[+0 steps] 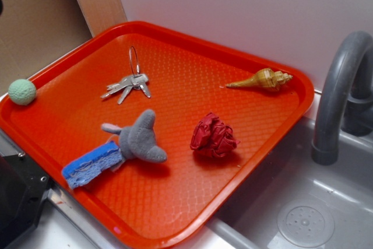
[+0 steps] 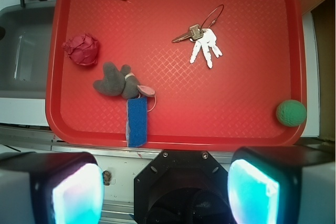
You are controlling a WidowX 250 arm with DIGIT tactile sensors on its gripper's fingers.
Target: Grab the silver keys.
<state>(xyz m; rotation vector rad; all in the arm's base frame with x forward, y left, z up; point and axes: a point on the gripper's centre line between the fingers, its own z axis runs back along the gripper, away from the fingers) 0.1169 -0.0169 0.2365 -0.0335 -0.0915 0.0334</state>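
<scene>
Wrist view looks straight down on the red tray (image 2: pixel 296 51), with the gripper (image 2: pixel 167 182) at the bottom edge of the picture, its two pads spread wide apart and nothing between them. The silver keys (image 2: pixel 203 45) lie flat on the tray's far half, well ahead of the jaws and a little to the right of their midline. Their blades fan out toward the camera, while the thin wire ring (image 2: pixel 212 15) points away and to the right, so the bunch runs roughly along the line of approach. In the exterior view the keys (image 1: pixel 128 86) sit near the tray's back left part, well apart from the grey plush toy (image 1: pixel 140 138), which leaves room to come down on them.
</scene>
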